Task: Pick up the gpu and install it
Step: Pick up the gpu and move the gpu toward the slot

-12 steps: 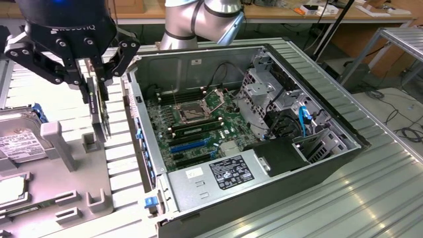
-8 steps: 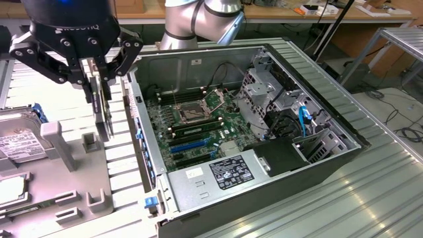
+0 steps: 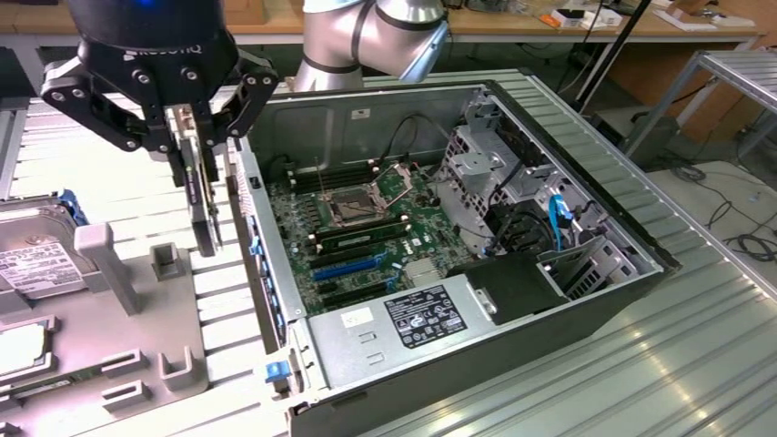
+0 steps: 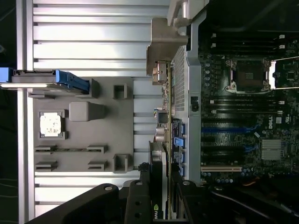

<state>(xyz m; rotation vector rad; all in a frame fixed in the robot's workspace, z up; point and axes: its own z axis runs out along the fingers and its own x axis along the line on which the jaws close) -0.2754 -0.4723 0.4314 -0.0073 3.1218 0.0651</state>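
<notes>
The gpu (image 3: 204,205) hangs edge-on and upright from my gripper (image 3: 200,137), which is shut on its upper edge. It floats above the slatted table between the grey fixture tray (image 3: 134,337) and the case, just outside the near wall of the open computer case (image 3: 261,237). In the wrist view the gpu (image 4: 161,116) runs as a thin strip between my fingers (image 4: 140,191), with its silver bracket (image 4: 164,46) at the far end, beside the case wall. The motherboard (image 3: 364,228) lies flat inside the case, its blue expansion slots (image 3: 349,266) unoccupied.
A silver hard drive (image 3: 35,259) sits at the exterior view's left on the fixture. A processor chip (image 4: 50,125) and a narrow dark stick (image 4: 70,150) rest in tray pockets. Inside the case are the power supply (image 3: 419,314) and drive cage (image 3: 486,173).
</notes>
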